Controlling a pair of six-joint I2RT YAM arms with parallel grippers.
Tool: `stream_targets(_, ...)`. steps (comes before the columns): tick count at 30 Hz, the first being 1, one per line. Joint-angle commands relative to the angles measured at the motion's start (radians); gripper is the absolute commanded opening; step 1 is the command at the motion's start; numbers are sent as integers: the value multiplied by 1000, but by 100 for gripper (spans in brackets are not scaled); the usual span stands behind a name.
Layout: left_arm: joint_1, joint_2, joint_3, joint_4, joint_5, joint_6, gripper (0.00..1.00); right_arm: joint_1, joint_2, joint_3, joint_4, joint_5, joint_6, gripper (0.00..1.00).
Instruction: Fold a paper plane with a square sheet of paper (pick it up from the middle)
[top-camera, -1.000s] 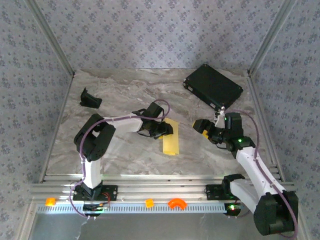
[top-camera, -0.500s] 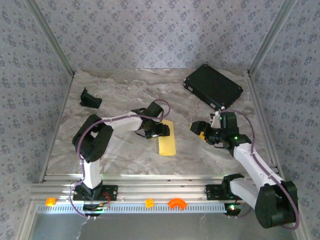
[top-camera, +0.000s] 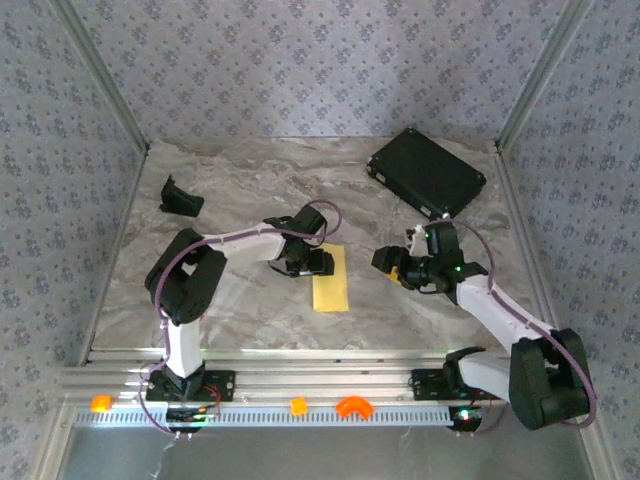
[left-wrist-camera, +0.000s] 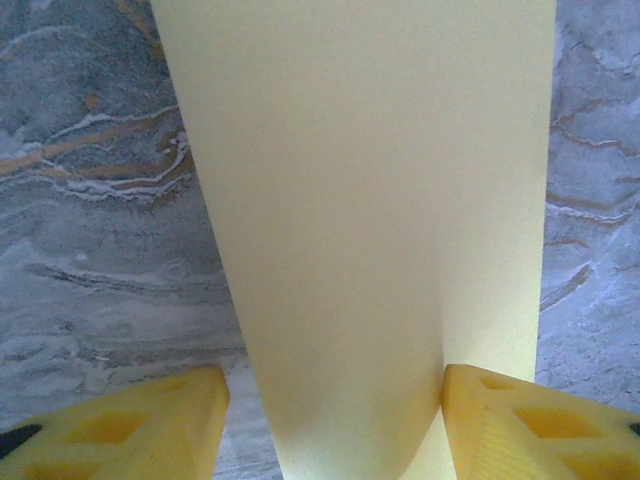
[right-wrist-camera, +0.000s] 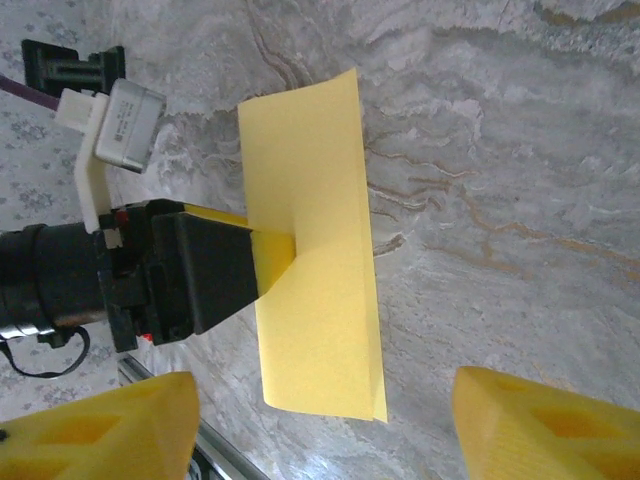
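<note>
The square sheet of paper (top-camera: 330, 280) lies folded into a pale-yellow strip on the marble table, mid-centre. My left gripper (top-camera: 310, 264) is at the strip's left edge. In the left wrist view the sheet (left-wrist-camera: 370, 200) runs between my yellow fingers (left-wrist-camera: 135, 425). The right finger touches its edge and the left one stands clear of it, so the left gripper (left-wrist-camera: 335, 400) is open. My right gripper (top-camera: 386, 262) hovers just right of the strip, open and holding nothing. From the right wrist view the sheet (right-wrist-camera: 315, 270) lies ahead of the right gripper (right-wrist-camera: 325, 395), with one left finger (right-wrist-camera: 272, 255) resting on it.
A black rectangular case (top-camera: 427, 172) lies at the back right. A small black stand (top-camera: 180, 197) sits at the back left. Orange plastic pieces (top-camera: 352, 407) rest on the front rail. Patterned walls close in three sides.
My right gripper has moved left toward the paper and its jaws have narrowed. The left gripper and the strip have shifted slightly left, and the strip has turned more upright.
</note>
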Motion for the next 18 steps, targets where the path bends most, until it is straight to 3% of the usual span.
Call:
stream_targets(1, 9, 52, 8, -89, -48, 6, 60, 19, 44, 35, 22, -13, 2, 62)
stream_targets(8, 11, 87, 9, -86, -66, -34, 61, 40, 119, 42, 32, 13, 7, 44)
stream_targets(18, 8, 169, 27, -111, -58, 30, 64, 53, 155, 48, 34, 18, 2, 39)
